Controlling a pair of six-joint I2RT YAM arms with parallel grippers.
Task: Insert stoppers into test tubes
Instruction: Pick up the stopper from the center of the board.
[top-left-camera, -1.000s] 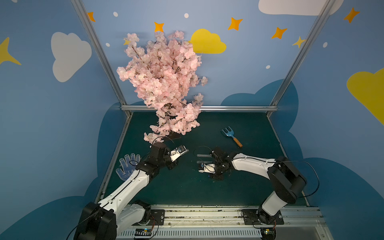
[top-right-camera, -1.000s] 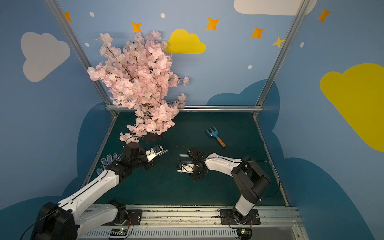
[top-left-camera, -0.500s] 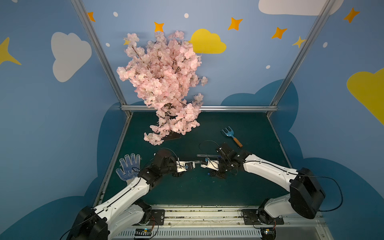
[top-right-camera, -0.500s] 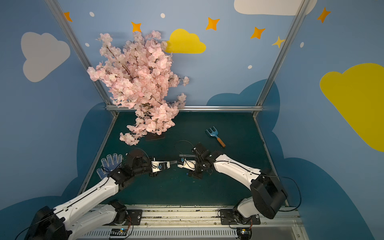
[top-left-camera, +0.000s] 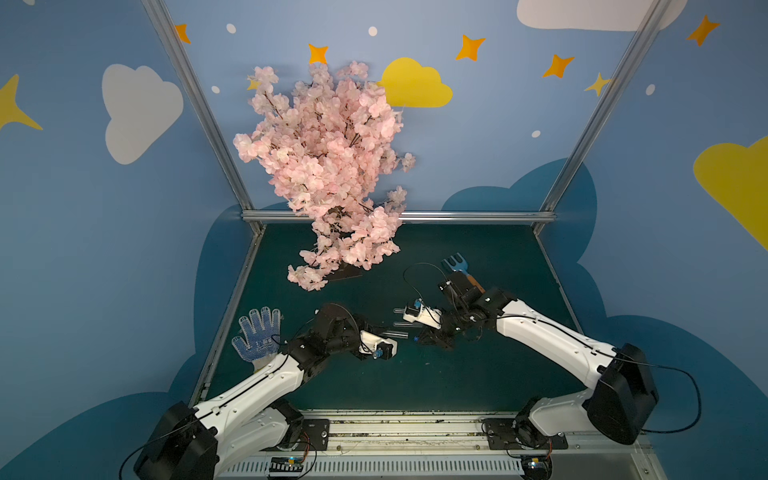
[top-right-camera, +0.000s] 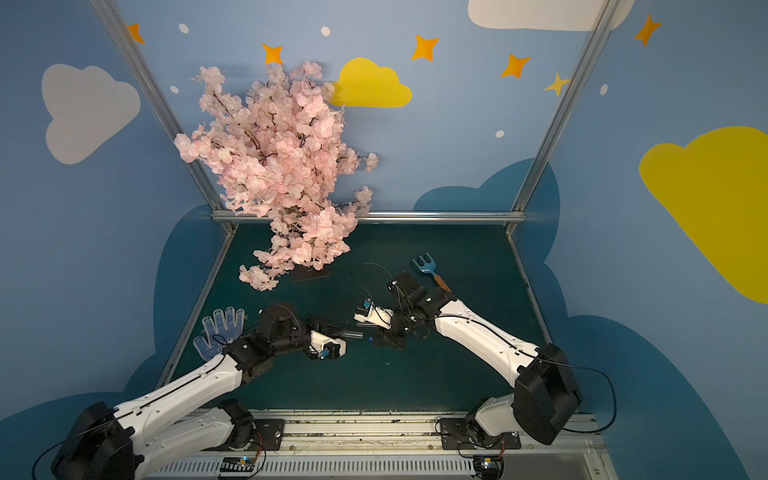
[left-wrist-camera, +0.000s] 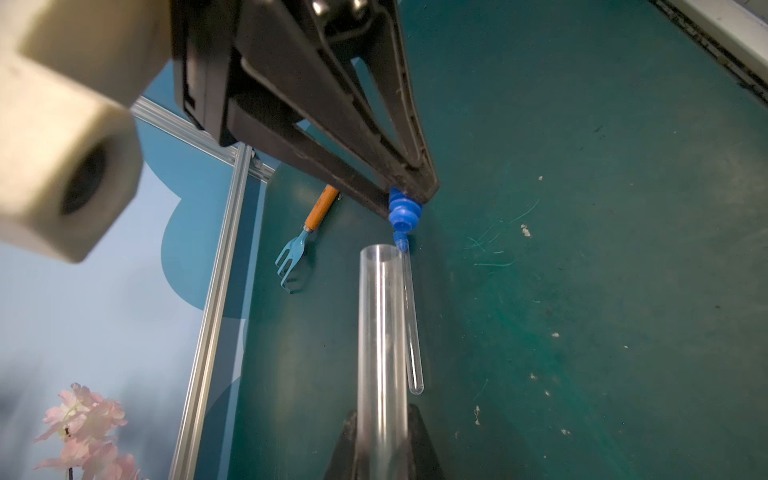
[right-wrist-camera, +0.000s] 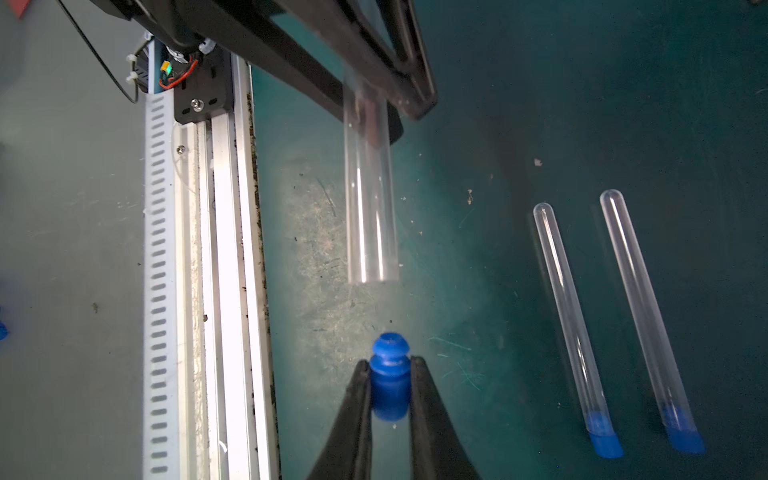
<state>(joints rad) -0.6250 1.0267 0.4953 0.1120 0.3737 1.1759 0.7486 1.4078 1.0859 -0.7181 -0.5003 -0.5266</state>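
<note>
My left gripper (left-wrist-camera: 383, 415) is shut on a clear test tube (left-wrist-camera: 382, 332), and the tube's open mouth faces my right gripper (left-wrist-camera: 405, 195). The right gripper (right-wrist-camera: 390, 363) is shut on a bright-blue stopper (right-wrist-camera: 389, 374), whose ribbed end points at the tube's mouth (right-wrist-camera: 372, 278) across a small gap. Two more test tubes (right-wrist-camera: 569, 316) (right-wrist-camera: 644, 307) lie side by side on the green mat, each with a blue stopper (right-wrist-camera: 604, 440) (right-wrist-camera: 683, 436) in its end. In both top views the grippers (top-left-camera: 384, 331) (top-left-camera: 417, 338) meet tip to tip at mid-table.
A blue garden fork (top-left-camera: 455, 264) with an orange handle lies behind the right arm. A pink blossom tree (top-left-camera: 328, 166) stands at the back left. A dotted glove (top-left-camera: 257, 332) lies by the left wall. A metal rail (right-wrist-camera: 216, 291) runs along the front edge.
The left arm has swung its tube down and to the right so that it points at the right gripper. The right arm has shifted right and turned its stopper toward the tube.
</note>
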